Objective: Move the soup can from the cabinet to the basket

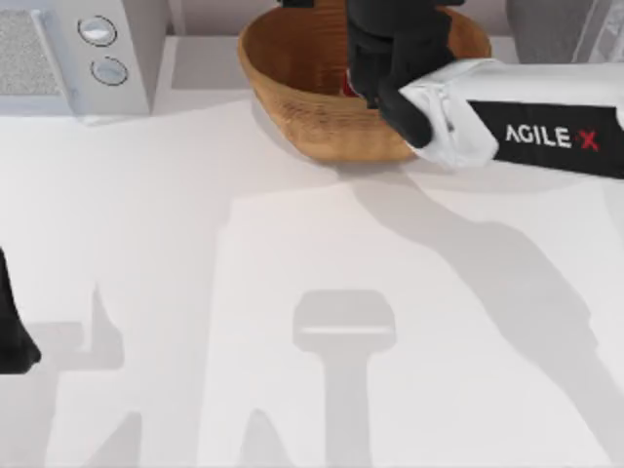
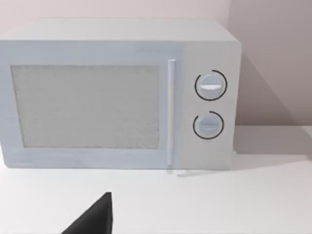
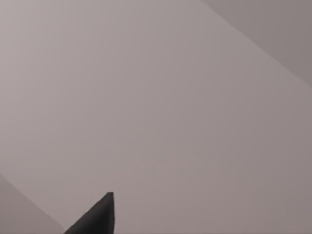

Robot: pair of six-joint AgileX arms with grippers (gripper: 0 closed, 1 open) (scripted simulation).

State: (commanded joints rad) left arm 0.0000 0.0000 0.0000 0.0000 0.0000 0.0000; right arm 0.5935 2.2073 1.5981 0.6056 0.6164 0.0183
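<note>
The tan woven basket [image 1: 292, 73] stands at the back centre of the table. My right arm reaches in from the right, and its dark right gripper [image 1: 390, 44] hangs over the basket's inside. A small red sliver of the soup can [image 1: 349, 89] shows low inside the basket, just beside the gripper, with the rest hidden under it. I cannot tell whether the gripper touches the can. A grey corner of the cabinet [image 1: 548, 27] shows at the back right. My left gripper [image 1: 15, 341] is parked at the table's left edge.
A white microwave [image 1: 78, 54] with two round knobs stands at the back left, and the left wrist view faces the microwave [image 2: 117, 97] front-on. The right wrist view looks at a plain wall. The white table [image 1: 292, 292] stretches in front of the basket.
</note>
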